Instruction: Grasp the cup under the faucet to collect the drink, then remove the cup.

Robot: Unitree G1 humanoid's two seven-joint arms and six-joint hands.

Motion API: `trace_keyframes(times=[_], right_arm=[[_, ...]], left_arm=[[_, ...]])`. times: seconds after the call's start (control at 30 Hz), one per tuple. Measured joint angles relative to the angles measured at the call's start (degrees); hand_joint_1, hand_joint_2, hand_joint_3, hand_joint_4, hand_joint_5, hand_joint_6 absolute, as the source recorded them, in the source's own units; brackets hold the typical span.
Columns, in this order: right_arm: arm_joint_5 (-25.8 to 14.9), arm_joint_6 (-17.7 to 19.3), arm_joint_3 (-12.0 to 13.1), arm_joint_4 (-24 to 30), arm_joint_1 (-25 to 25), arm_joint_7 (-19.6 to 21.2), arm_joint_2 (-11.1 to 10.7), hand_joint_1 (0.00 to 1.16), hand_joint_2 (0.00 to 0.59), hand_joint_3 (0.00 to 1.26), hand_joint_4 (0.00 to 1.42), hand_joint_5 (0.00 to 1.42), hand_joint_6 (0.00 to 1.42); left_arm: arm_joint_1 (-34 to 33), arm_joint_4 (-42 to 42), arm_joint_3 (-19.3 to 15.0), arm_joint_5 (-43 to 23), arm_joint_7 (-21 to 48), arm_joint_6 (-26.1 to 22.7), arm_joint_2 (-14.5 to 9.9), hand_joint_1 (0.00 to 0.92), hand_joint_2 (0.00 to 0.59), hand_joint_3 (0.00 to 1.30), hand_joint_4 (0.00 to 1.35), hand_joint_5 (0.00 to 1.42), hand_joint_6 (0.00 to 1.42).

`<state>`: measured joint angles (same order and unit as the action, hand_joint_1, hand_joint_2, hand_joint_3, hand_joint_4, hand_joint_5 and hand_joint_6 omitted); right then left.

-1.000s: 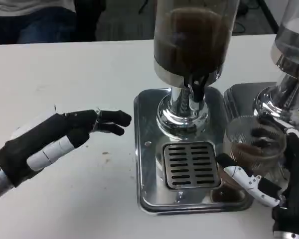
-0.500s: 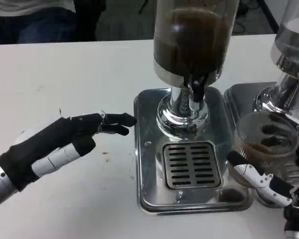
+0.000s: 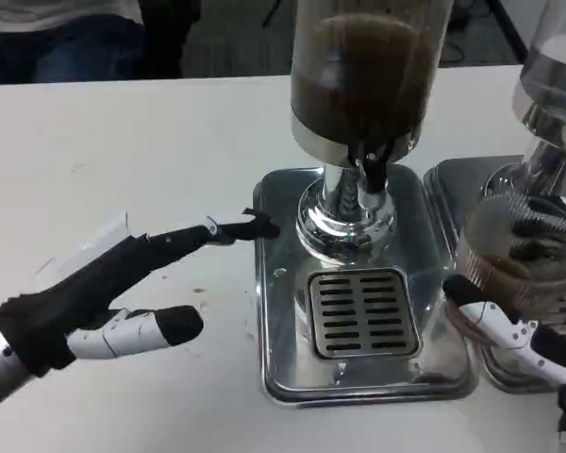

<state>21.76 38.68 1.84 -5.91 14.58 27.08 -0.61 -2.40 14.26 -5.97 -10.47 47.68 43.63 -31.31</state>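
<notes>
The right hand (image 3: 538,311) sits at the picture's right edge, its fingers wrapped around the cup (image 3: 519,260), with one white and black finger crossing beneath the cup's near side. The cup is clear, holds a brown drink in its lower part, and is held to the right of the faucet (image 3: 372,170), over the gap between the drip tray (image 3: 283,283) and the second tray (image 3: 453,184) beside it. It is not under the spout.

The left hand (image 3: 113,293) is held well above the white table (image 3: 123,151) on the picture's left, holding nothing, its fingers spread: the upper ones reach out so that their black tips point toward the drip tray's left rim, while a white finger with a black tip points rightward below them.

The drip tray is shiny metal with a slotted grate (image 3: 363,311) in its middle. The dispenser (image 3: 363,75) stands at its back on a chrome pillar, its clear tank full of dark liquid. A second dispenser (image 3: 557,104) rises at the far right. Beyond the table's far edge, a seated person (image 3: 66,38) in dark trousers is partly visible.
</notes>
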Motion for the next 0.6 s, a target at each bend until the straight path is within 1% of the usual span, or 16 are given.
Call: trace_keyframes(times=[0.2, 0.4, 0.47, 0.6], right_arm=[[-1.1, -0.6, -0.2, 2.4, 0.9, -2.5, 0.1, 1.06, 0.045, 0.84, 0.98, 1.15, 1.42], [-2.4, -1.1, -0.7, 6.3, 2.3, -5.2, 0.6, 1.06, 0.045, 0.84, 1.00, 1.15, 1.42], [-2.8, -1.2, -0.8, 7.1, 2.6, -5.9, 0.7, 1.06, 0.045, 0.84, 1.00, 1.15, 1.42], [-3.5, -2.1, -1.3, 10.2, 4.0, -8.5, 0.7, 1.06, 0.045, 0.85, 1.00, 1.16, 1.42]], left_arm=[[1.2, -2.5, 0.0, 0.2, -0.8, 3.4, -1.2, 0.000, 0.045, 0.19, 0.04, 0.09, 0.12], [3.4, -5.0, 0.0, 1.6, -1.6, 6.7, -2.4, 0.000, 0.039, 0.16, 0.01, 0.05, 0.10], [4.1, -5.8, 0.0, 1.8, -1.7, 7.5, -2.7, 0.000, 0.039, 0.16, 0.00, 0.04, 0.09], [5.4, -7.5, 0.0, 1.8, -2.1, 8.6, -3.6, 0.000, 0.038, 0.15, 0.00, 0.03, 0.09]])
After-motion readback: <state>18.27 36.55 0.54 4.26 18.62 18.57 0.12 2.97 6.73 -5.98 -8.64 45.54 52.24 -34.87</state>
